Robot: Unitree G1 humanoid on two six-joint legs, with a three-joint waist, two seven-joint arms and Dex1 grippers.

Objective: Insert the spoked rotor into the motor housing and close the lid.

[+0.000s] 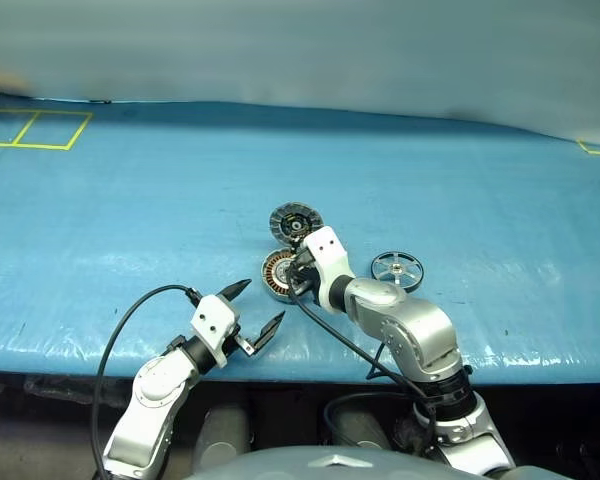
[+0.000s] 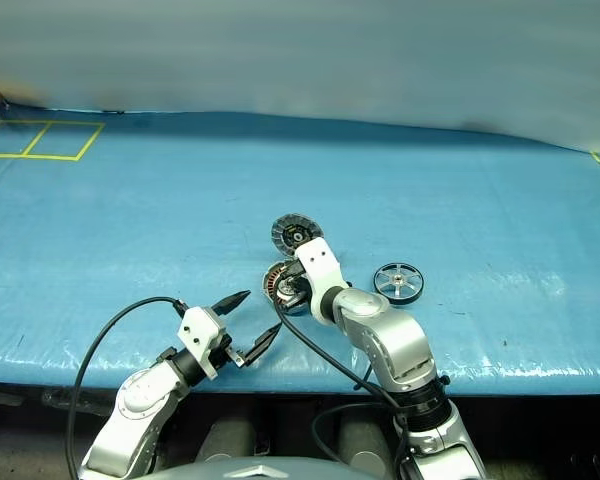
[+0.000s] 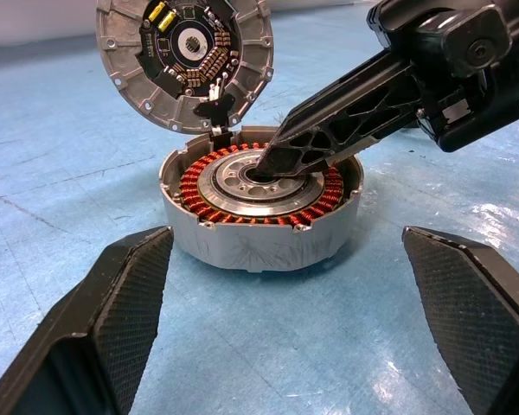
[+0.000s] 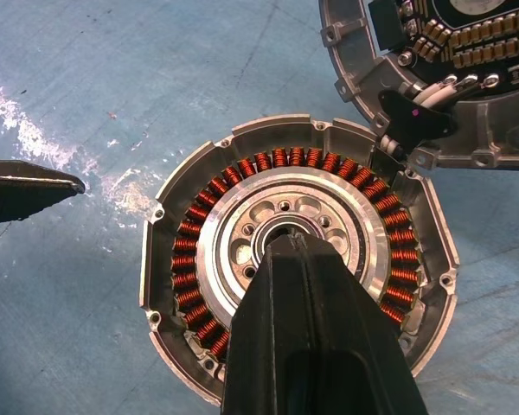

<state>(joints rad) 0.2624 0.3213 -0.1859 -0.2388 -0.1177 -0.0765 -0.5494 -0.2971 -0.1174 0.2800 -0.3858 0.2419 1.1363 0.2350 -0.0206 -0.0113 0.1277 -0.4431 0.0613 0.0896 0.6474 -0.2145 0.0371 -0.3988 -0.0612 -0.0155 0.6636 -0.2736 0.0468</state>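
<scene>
- We see the motor housing sitting on the blue table near its front edge, its open side up — a ring of copper-brown windings around a silvery centre.
- Our right gripper has its two black fingers pressed together, and their tip rests in the dark centre hole of the housing; nothing is held between them.
- The lid is propped up at the housing's far rim, touching it, with its inner face toward us: radial ribs, a dark centre and small components on it. Short wires run from the lid down to the housing's rim.
- The spoked rotor lies flat on the table to the right of the housing, well apart from it and from both grippers.
- Our left gripper hangs just in front of the housing, near the table's front edge, with its fingers spread wide and empty — in the left wrist view the housing shows between its two pads.
</scene>
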